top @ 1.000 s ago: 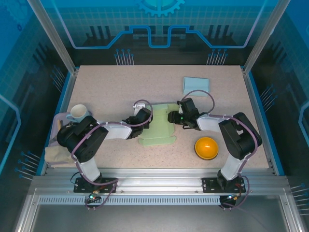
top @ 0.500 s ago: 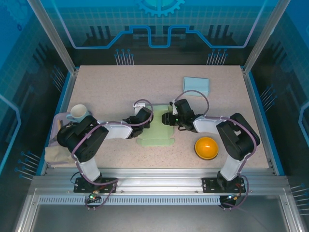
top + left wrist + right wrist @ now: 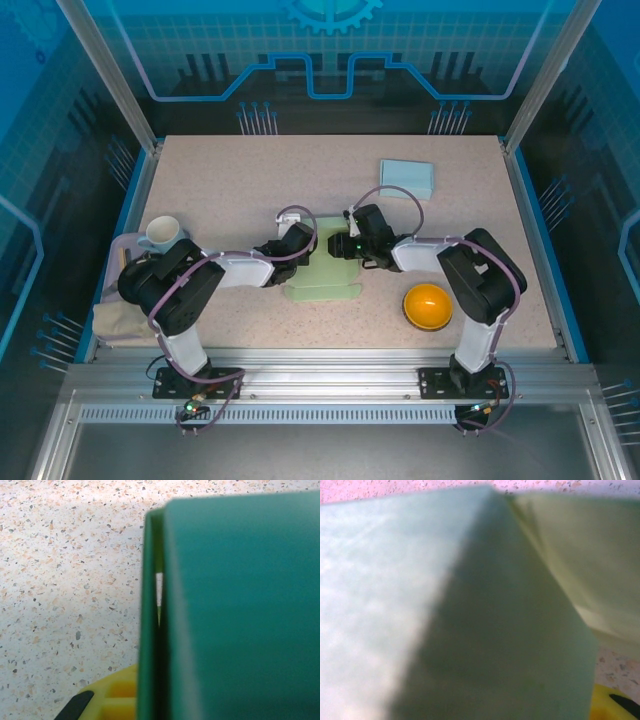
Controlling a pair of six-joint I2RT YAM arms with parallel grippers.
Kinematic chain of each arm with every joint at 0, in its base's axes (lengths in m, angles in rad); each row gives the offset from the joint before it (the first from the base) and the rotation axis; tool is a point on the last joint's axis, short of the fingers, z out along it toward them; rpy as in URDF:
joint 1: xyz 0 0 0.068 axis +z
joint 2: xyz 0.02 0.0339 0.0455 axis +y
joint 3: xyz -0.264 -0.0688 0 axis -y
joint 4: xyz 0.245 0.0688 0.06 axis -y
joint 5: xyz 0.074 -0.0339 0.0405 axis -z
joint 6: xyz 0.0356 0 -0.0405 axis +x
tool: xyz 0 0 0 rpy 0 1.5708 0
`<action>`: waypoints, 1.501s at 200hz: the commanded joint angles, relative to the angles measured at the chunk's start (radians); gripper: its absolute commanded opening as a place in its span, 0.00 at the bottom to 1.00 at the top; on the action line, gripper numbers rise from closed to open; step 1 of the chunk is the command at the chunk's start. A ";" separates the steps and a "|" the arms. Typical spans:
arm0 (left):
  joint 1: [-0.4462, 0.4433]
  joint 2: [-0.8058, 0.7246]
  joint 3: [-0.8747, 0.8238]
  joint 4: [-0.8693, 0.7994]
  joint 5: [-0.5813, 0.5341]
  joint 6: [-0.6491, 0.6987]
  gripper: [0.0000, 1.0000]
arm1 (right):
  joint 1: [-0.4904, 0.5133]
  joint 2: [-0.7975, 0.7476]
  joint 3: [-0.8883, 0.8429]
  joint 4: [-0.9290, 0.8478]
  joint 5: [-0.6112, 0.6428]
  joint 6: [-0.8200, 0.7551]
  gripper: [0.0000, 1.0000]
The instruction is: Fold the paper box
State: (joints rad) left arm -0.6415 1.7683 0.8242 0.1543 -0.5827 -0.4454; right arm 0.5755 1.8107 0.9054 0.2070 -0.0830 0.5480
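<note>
The pale green paper box [image 3: 325,285] lies partly folded at the table's middle, between both arms. My left gripper [image 3: 303,243] is at its left edge, shut on an upright green panel [image 3: 240,605]; one yellow finger [image 3: 115,700] shows beside the paper's edge. My right gripper [image 3: 340,245] is against the box's right side, close to the left gripper. A raised green flap [image 3: 420,580] covers its jaws, so their state is hidden. Just a yellow fingertip [image 3: 612,705] peeks out at the lower right.
An orange bowl [image 3: 427,305] sits right of the box near the front. A light blue folded sheet [image 3: 407,177] lies at the back right. A white cup [image 3: 163,232] and a beige cloth [image 3: 115,320] are at the left edge.
My right gripper has moved left toward the left gripper, bringing the box's right side up and inward. The left gripper has stayed put.
</note>
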 commanded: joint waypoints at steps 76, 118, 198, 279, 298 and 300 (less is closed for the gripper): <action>-0.005 0.013 0.018 -0.006 -0.002 -0.007 0.06 | -0.067 -0.479 0.013 -0.436 0.183 -0.487 0.48; -0.006 0.008 0.006 0.005 0.001 -0.009 0.06 | -0.322 -0.468 0.027 -0.422 0.073 -0.781 0.53; -0.004 0.002 0.002 0.002 -0.003 -0.010 0.06 | -0.416 -0.168 0.105 -0.395 0.011 -0.985 0.52; -0.005 0.003 0.004 -0.005 -0.004 -0.015 0.06 | -0.287 -0.081 0.151 -0.432 0.049 -1.058 0.51; -0.006 0.005 0.006 -0.007 -0.004 -0.016 0.06 | -0.267 -0.094 0.140 -0.431 0.031 -1.079 0.51; -0.005 0.006 0.006 -0.007 -0.003 -0.015 0.06 | -0.265 -0.095 0.139 -0.432 0.031 -1.082 0.51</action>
State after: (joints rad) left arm -0.6418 1.7683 0.8242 0.1558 -0.5823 -0.4538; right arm 0.2878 1.7229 1.0325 -0.2081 -0.0273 -0.4923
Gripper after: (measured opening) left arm 0.099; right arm 0.511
